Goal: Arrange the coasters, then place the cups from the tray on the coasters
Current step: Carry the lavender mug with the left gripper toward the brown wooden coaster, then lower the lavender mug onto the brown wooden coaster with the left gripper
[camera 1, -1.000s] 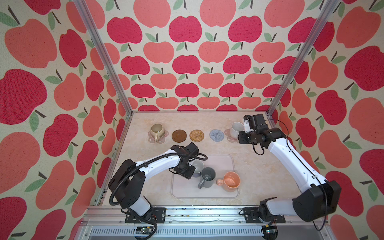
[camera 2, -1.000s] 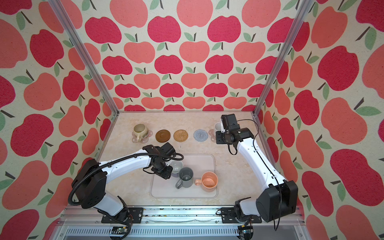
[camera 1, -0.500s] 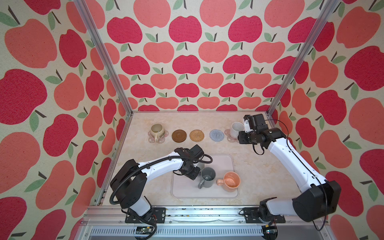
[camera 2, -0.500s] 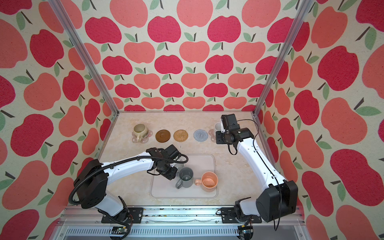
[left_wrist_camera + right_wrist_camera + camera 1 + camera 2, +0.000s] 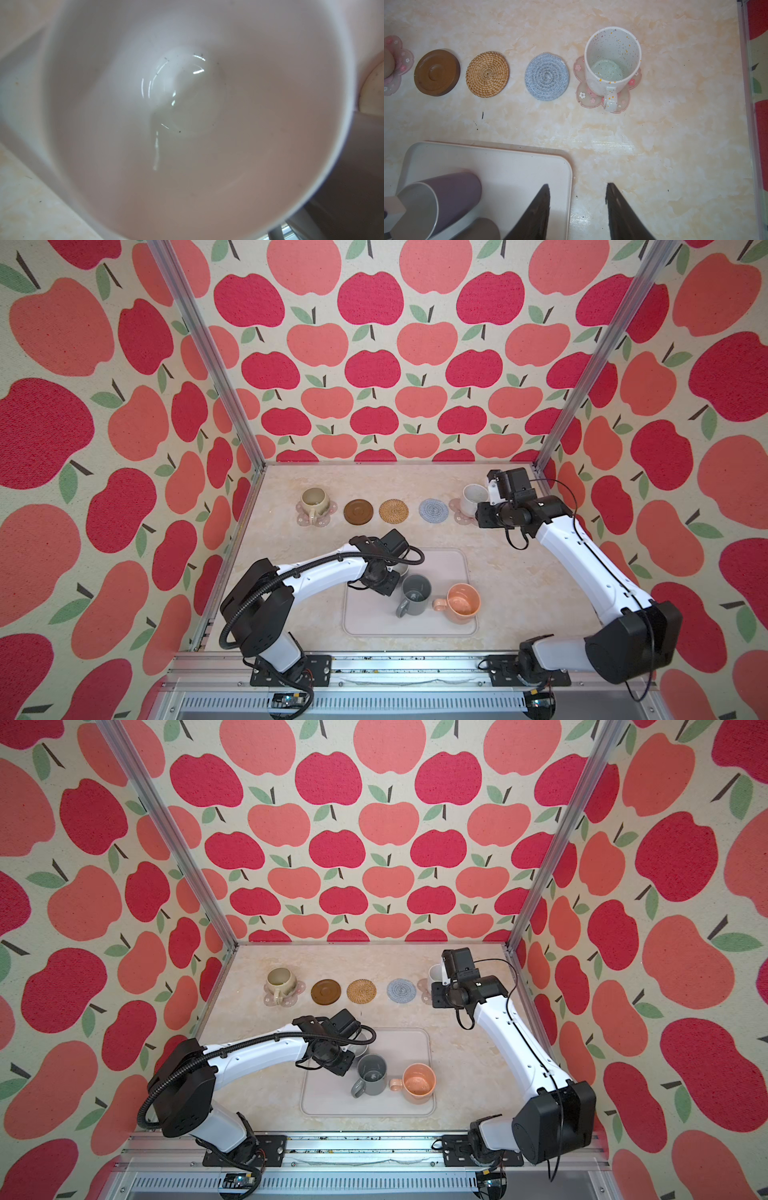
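Top views high, front, facing down; wrists close; share tray [image 5: 444, 572].

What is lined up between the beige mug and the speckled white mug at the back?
Three bare coasters: a brown disc, a woven rattan round and a grey-blue knitted round, seen in both top views.

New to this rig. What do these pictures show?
A left arm and a right arm, each ending in a two-finger gripper. Two pictures look down from overhead, almost alike; two come from a camera on each wrist. A row of coasters: pink coaster under a beige mug, brown coaster, rattan coaster, knitted coaster, all three bare, then another pink coaster under a speckled mug. On the tray: grey mug, peach mug, lavender mug. The left gripper is at the lavender mug's handle; the right gripper is open, empty.
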You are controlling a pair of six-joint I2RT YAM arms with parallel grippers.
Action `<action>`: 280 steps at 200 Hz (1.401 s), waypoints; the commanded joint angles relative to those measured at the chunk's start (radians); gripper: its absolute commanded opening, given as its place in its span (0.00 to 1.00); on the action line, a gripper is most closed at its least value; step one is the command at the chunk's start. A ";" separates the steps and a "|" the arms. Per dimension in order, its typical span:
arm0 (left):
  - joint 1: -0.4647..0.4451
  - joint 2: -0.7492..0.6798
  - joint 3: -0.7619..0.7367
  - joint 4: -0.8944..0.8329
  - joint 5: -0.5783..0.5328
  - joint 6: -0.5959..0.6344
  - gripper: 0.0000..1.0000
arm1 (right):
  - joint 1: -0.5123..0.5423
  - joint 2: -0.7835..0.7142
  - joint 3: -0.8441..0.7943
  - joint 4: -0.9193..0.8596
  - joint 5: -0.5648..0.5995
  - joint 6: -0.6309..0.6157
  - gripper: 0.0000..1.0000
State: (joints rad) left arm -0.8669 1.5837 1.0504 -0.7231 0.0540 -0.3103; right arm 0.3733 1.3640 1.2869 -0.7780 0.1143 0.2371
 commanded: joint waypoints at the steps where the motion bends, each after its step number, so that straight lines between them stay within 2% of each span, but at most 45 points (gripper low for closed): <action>1: 0.000 -0.005 -0.008 0.008 -0.055 -0.016 0.16 | 0.007 0.004 0.010 -0.007 0.001 -0.007 0.47; 43: -0.003 -0.007 0.007 -0.012 -0.085 -0.011 0.09 | 0.006 0.003 0.004 -0.003 0.004 -0.010 0.47; 71: -0.004 -0.011 0.042 -0.045 -0.112 0.000 0.00 | 0.007 0.004 -0.001 0.001 0.003 -0.012 0.47; 135: 0.017 -0.001 0.134 -0.116 -0.155 0.015 0.00 | 0.007 -0.002 -0.002 -0.003 0.021 -0.029 0.47; 201: 0.167 0.009 0.238 -0.136 -0.177 0.070 0.00 | 0.007 -0.001 0.005 -0.001 0.041 -0.047 0.47; 280: 0.328 0.144 0.423 -0.144 -0.218 0.182 0.00 | 0.004 -0.001 0.024 -0.022 0.083 -0.083 0.47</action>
State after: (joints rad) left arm -0.5732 1.7065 1.4006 -0.8646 -0.1211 -0.1871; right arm 0.3733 1.3640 1.2865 -0.7784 0.1669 0.1841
